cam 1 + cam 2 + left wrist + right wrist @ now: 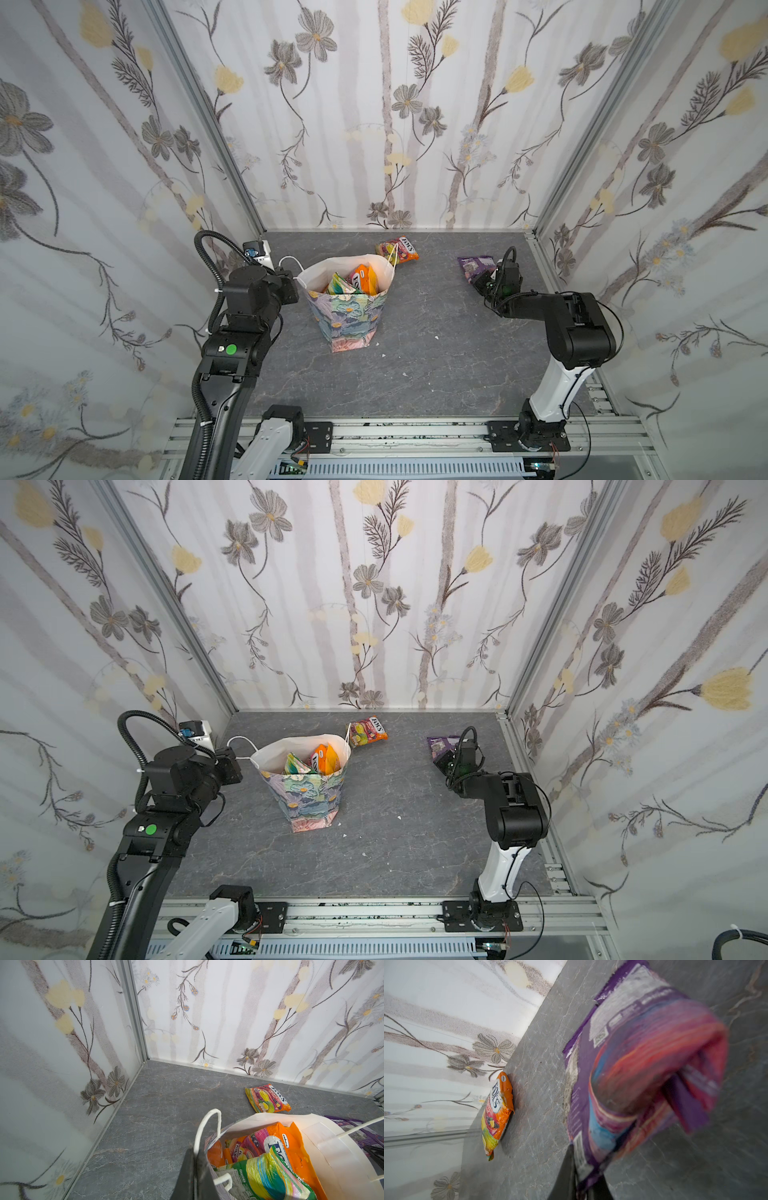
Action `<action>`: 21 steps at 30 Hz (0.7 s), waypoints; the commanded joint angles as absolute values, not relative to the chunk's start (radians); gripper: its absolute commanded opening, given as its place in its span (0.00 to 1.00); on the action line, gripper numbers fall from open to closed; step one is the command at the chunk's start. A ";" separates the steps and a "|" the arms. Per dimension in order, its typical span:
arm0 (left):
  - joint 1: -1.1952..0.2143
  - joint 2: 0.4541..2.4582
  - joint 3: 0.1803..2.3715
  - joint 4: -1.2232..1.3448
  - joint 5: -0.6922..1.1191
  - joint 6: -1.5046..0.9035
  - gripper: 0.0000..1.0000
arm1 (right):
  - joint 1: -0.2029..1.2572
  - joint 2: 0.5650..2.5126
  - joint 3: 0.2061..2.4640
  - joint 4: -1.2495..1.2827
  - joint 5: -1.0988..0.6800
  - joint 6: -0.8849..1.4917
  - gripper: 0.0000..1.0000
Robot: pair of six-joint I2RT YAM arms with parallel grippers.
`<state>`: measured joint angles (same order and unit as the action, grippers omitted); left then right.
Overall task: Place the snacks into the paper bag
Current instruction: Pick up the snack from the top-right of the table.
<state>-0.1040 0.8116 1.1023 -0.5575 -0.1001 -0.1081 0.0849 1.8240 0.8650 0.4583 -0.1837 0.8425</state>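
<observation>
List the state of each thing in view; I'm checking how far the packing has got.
paper bag: upright, mouth open.
packets in the bag: several, standing inside.
orange FOX'S packet: flat on the table behind the bag, untouched.
purple packet: curled, one edge pinched.
left gripper: shut on the bag's handle.
right gripper: shut on the purple packet.
</observation>
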 commanded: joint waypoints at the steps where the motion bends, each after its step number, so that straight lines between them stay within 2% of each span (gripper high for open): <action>1: -0.105 0.817 1.114 -0.550 -0.091 -0.108 0.04 | 0.089 1.762 0.883 0.315 -0.120 0.709 0.00; 7: -0.104 0.825 1.114 -0.549 -0.080 -0.113 0.03 | 0.110 1.660 0.936 0.136 -0.067 0.592 0.00; 12: -0.104 0.831 1.114 -0.552 -0.079 -0.113 0.02 | 0.133 1.642 1.073 -0.113 -0.024 0.463 0.00; 16: -0.104 0.832 1.121 -0.552 -0.078 -0.111 0.02 | 0.180 1.632 1.207 -0.307 0.091 0.371 0.00; 21: -0.104 0.838 1.120 -0.549 -0.065 -0.114 0.02 | 0.268 1.602 1.302 -0.398 0.183 0.287 0.00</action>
